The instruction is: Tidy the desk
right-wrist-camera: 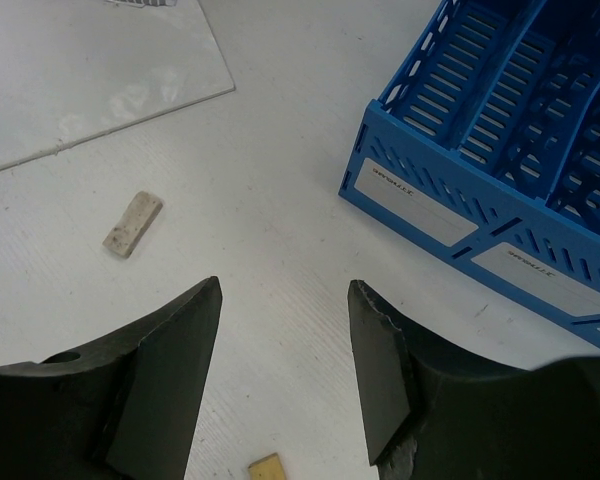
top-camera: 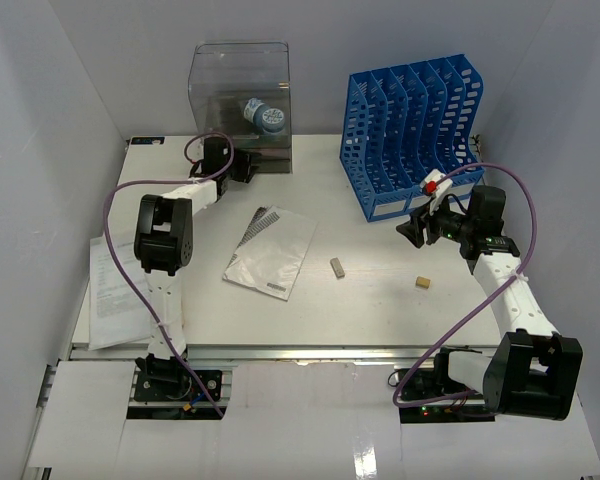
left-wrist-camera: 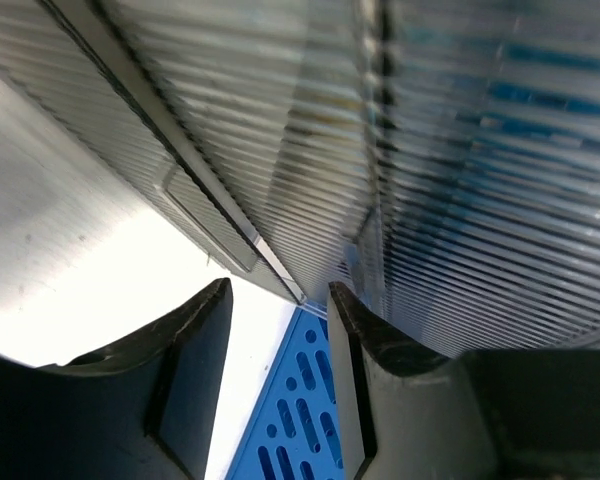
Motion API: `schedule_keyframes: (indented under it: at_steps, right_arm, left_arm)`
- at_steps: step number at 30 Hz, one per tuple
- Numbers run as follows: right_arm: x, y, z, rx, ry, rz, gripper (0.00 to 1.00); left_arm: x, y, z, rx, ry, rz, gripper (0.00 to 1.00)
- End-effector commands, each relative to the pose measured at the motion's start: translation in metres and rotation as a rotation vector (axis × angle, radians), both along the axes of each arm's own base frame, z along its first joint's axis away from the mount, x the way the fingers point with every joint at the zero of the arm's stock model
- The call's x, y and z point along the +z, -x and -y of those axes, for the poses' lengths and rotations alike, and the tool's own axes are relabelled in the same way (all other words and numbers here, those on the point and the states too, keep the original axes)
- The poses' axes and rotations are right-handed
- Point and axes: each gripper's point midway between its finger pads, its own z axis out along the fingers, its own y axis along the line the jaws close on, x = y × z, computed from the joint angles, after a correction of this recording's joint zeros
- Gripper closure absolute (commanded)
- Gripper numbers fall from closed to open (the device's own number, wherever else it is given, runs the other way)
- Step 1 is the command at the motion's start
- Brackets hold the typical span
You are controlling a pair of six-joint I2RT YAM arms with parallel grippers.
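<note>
The white surface (top-camera: 380, 310) fills the middle of my overhead view, with its metal rail along the near edge, where both arm bases sit.

My left arm reaches to the far edge. The left end effector (top-camera: 243, 167) is right up against the front of the clear plastic box (top-camera: 240, 95), which stands at the far edge left of centre. On the left wrist camera the end effector (left-wrist-camera: 280, 300) is partly open with nothing between its fingers, and the box's ribbed wall (left-wrist-camera: 430, 150) fills the view just ahead. I cannot tell whether they touch. A round blue and white item (top-camera: 265, 115) sits inside the box.

The right end effector (top-camera: 412, 230) hovers near the right edge, just in front of the blue file rack (top-camera: 415, 130), which stands toward the far right corner. Its wrist camera shows the fingers spread wide and empty (right-wrist-camera: 285, 300) over bare surface beside the rack's front (right-wrist-camera: 500, 130).

A silvery booklet (top-camera: 270, 252) lies flat near the centre. A small grey block (top-camera: 337, 266) lies just to its right, and a small tan block (top-camera: 422, 282) lies further right, toward the near edge. Loose printed papers (top-camera: 115, 290) overhang the left edge.
</note>
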Motion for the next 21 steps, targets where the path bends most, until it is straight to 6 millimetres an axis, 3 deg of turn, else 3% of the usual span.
schedule_keyframes:
  at_steps: [1,3,5,8,12,13,18,21]
  right_arm:
    - [0.012,-0.003,0.001,0.013,0.004,0.029,0.39]
    - [0.009,-0.002,0.001,0.018,0.010,0.024,0.37]
    - [0.004,0.001,0.001,0.037,0.024,0.000,0.34]
    - [-0.009,0.012,0.000,0.105,0.069,-0.058,0.29]
    - [-0.029,0.032,0.002,0.169,0.152,-0.145,0.14]
    - [-0.034,0.033,0.007,0.161,0.190,-0.149,0.03]
    - [-0.045,0.047,0.009,0.129,0.239,-0.182,0.10]
    - [-0.041,0.045,0.004,0.075,0.194,-0.166,0.10]
  left_arm:
    - [0.070,0.000,-0.009,-0.036,0.039,0.228,0.46]
    - [0.068,0.015,-0.004,-0.088,0.047,0.261,0.46]
    - [0.087,0.036,-0.001,-0.153,0.019,0.326,0.45]
    - [0.100,0.068,0.000,-0.278,-0.061,0.413,0.39]
    - [0.110,0.109,-0.018,-0.438,-0.252,0.514,0.22]
    - [0.116,0.119,-0.022,-0.467,-0.327,0.556,0.17]
    - [0.101,0.149,-0.059,-0.466,-0.580,0.552,0.03]
    - [0.096,0.145,-0.056,-0.436,-0.534,0.588,0.05]
